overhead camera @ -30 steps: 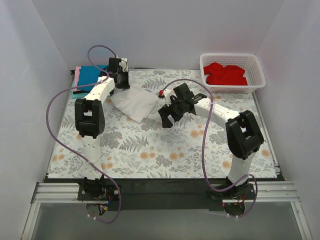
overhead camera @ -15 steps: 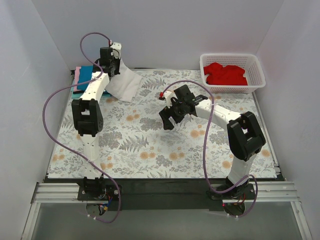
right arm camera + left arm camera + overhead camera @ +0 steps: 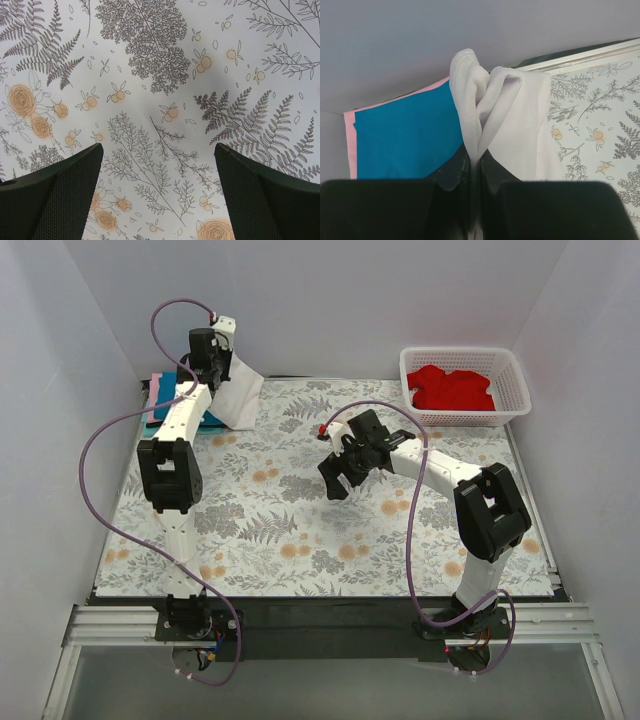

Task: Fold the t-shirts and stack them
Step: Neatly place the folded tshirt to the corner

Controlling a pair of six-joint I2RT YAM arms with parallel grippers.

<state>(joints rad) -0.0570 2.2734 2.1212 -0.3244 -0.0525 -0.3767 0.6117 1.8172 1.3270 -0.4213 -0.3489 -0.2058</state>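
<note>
My left gripper is shut on a folded white t-shirt and holds it lifted at the far left of the table, its lower edge hanging near the cloth. In the left wrist view the white t-shirt is pinched between the gripper's jaws. Beneath it lies a folded blue t-shirt on a pink t-shirt; both show at the far left corner. A red t-shirt lies in the basket. My right gripper is open and empty above the table's middle.
The white lattice basket stands at the far right corner. The floral table cloth covers the table. White walls close in the left, back and right sides. Purple cables loop over both arms.
My left gripper has lifted the white t-shirt off the table and carried it back and left, over the blue and pink stack. The right arm has hardly moved.
</note>
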